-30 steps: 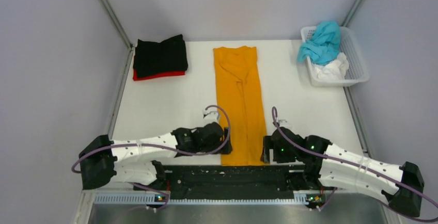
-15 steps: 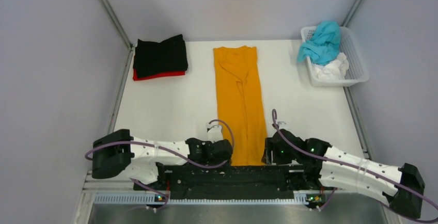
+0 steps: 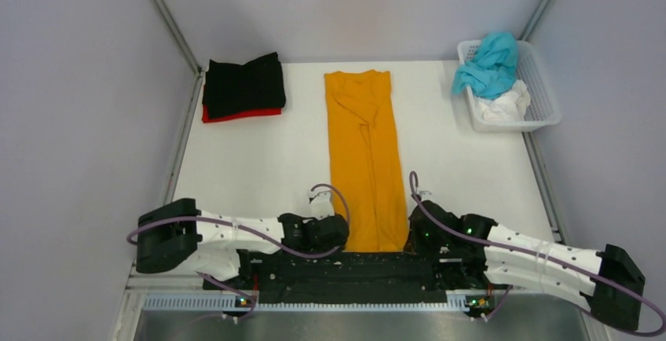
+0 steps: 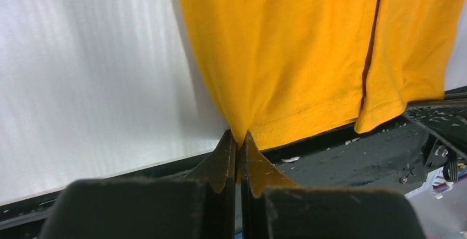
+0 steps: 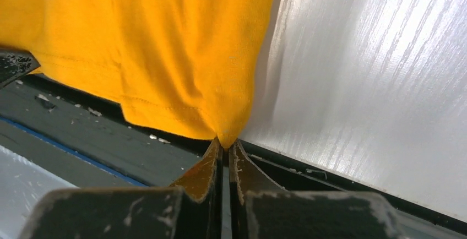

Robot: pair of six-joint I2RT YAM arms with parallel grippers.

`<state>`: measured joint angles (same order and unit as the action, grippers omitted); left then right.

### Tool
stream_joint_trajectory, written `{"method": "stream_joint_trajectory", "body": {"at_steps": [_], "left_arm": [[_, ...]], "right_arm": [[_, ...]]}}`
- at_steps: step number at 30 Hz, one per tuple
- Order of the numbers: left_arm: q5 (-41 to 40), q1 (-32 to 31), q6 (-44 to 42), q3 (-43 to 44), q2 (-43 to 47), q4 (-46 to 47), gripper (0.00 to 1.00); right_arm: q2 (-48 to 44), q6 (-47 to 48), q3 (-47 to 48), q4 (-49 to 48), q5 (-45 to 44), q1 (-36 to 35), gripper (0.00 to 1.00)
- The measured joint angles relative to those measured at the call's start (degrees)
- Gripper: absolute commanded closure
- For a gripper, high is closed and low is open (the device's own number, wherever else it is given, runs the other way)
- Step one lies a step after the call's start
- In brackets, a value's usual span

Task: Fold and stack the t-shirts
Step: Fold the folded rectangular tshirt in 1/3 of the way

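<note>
Left tool (image 4: 238,140) and right tool (image 5: 226,144) drawn nearer, each clenched on a hem corner of the lengthwise-folded orange t-shirt (image 3: 365,152)

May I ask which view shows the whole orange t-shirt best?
The top external view: the orange t-shirt lies full length, collar to hem. The left wrist view shows only one hem corner pinched in the left end effector; the right wrist view, the other in the right end effector.
</note>
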<state>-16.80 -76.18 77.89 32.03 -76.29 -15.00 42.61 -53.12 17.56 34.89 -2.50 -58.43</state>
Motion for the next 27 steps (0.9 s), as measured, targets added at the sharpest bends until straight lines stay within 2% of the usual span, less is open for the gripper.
{"method": "stream_joint_trajectory", "body": {"at_steps": [8,12,17,23,27], "left_arm": [[-3.4,0.7,-3.9,-2.4,7.6,-0.1,1.00],[-4.0,6.6,-9.6,-1.4,8.4,3.0,1.00],[-2.2,18.1,-16.8,1.9,6.8,7.4,1.00],[-0.5,27.1,-24.2,10.8,-0.5,9.4,1.00],[1.3,32.1,-27.8,17.8,-7.1,10.0,1.00]], "right_arm": [[-3.9,2.3,3.7,-1.0,-5.8,0.0,1.00],[-3.3,3.2,8.1,-3.6,-12.1,0.0,1.00],[3.5,6.9,14.3,-7.8,-19.8,2.3,1.00],[15.8,14.4,18.7,-20.1,-19.9,12.8,1.00],[23.3,18.0,21.0,-26.1,-20.0,17.3,1.00]]}}
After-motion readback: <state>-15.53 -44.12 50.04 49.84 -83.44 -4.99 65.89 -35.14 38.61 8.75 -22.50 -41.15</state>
